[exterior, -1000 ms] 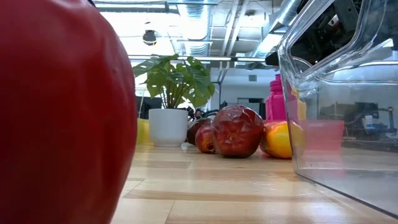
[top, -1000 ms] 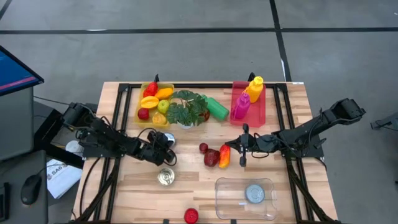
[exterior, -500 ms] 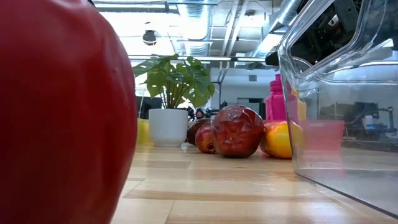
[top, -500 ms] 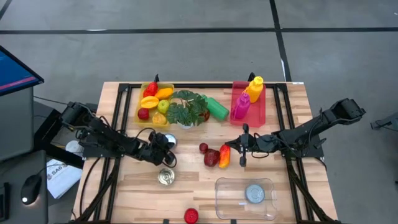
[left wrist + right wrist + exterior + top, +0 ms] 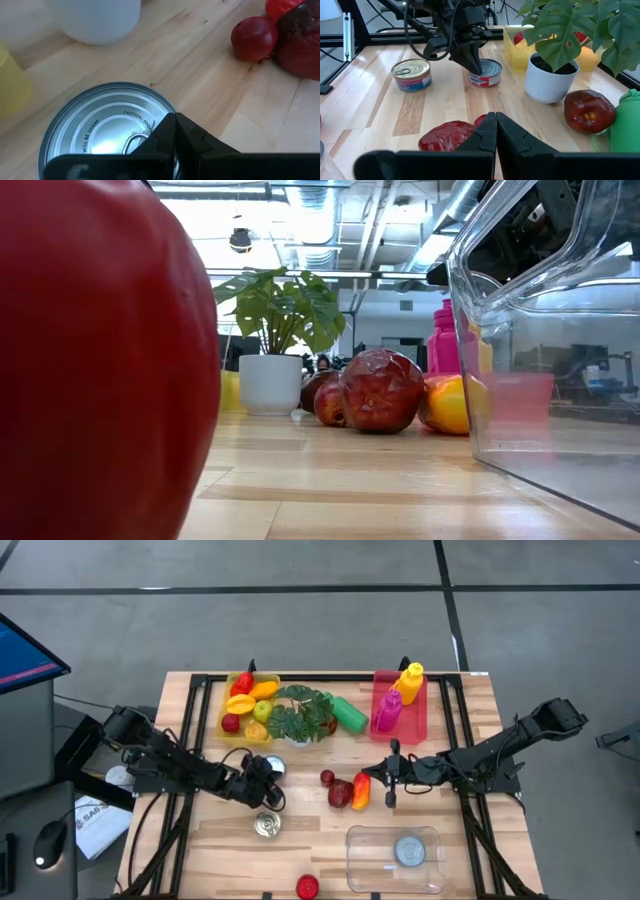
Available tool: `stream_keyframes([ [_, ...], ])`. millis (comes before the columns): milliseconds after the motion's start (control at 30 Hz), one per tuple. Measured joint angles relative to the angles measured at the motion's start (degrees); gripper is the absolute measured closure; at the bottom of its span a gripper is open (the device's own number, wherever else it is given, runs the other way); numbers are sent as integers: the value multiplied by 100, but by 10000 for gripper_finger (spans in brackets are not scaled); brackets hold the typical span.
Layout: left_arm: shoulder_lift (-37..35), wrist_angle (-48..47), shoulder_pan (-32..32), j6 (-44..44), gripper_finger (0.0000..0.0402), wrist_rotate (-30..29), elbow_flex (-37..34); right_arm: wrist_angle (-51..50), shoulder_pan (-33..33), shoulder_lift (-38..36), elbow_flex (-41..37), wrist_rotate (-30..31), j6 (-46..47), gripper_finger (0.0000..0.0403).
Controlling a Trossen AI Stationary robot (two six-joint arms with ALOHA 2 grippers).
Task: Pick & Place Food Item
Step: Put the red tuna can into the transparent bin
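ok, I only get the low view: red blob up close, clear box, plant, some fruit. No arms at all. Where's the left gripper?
Observer: The left gripper points down at the lid of a can beside the pot. Jaws shut, holding the can's ring-pull tab.
Operator: And the right one?
Observer: The right gripper hangs above the red fruit mid-table. Jaws shut, empty.
Operator: Anything in the box?
Observer: One round tin lies inside it.
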Motion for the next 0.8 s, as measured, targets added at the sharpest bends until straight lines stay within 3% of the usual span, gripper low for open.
stream_keyframes([
  [367, 878, 1078, -428, 292, 402, -481, 42, 0, -4, 0, -1, 0, 0, 403],
  [567, 377, 934, -429, 662, 402, -258, 16, -2, -4, 0, -2, 0, 0, 403],
  [800, -882, 204, -427, 835, 402, -255, 21, -2, -2, 0, -2, -2, 0, 403],
])
